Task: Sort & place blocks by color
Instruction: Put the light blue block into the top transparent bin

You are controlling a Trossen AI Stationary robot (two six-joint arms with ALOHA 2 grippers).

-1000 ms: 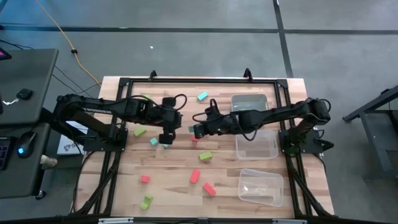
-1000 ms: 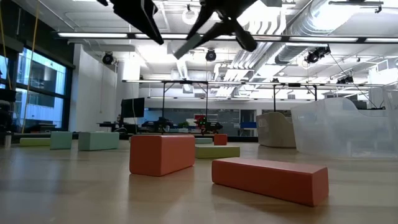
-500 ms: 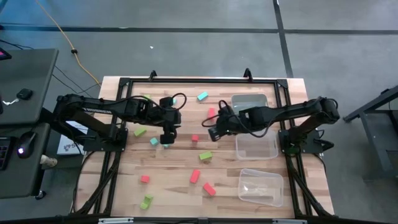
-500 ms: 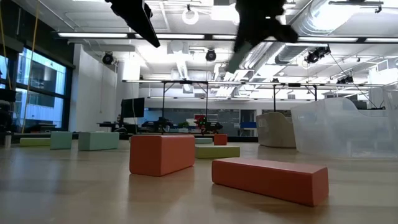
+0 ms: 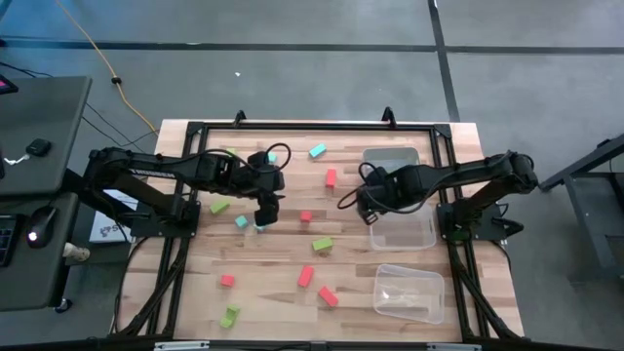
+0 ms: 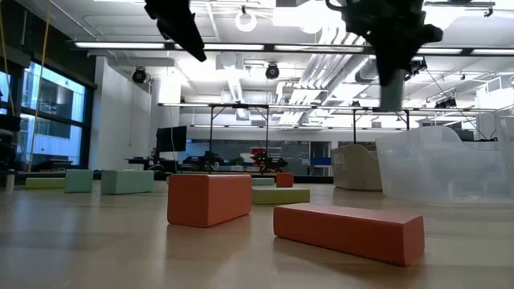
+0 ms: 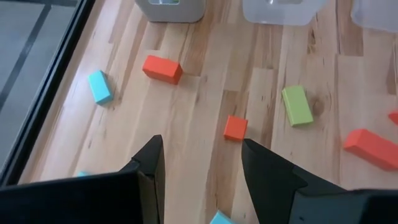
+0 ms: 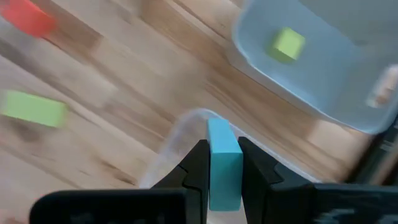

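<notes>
High view first: the right gripper [image 5: 368,216] hangs at the far-left corner of the middle clear bin [image 5: 417,234], its fingers pinched on a light blue block [image 8: 222,163]. The right wrist view shows that block upright between the two dark fingers, with the bin's rim just under it. In the same view a lime green cube [image 8: 288,44] lies inside a grey bin [image 8: 348,106], apart from the first one.

The left gripper [image 5: 261,220] hovers over the middle-left of the wooden table [image 5: 283,297], fingers spread and pinching nothing, as the left wrist view shows. A small light blue block [image 5: 241,222] lies just beside it on the boards.

Loose blocks lie scattered across the table. A red-orange block [image 5: 331,177] and a light blue block [image 5: 318,151] lie toward the far edge. A small red-orange cube [image 5: 305,216] sits near the centre, with a lime green bar [image 5: 322,246] a little nearer. Two red-orange bars [image 5: 306,277] lie close together nearer still, with another red-orange block [image 5: 227,281] and a lime green block [image 5: 230,315] off to the left. One more lime green block [image 5: 218,207] lies by the left arm. A third bin [image 5: 408,292] stands at the near right; I cannot tell what is in it.

Low view shows both arms high above the table.
</notes>
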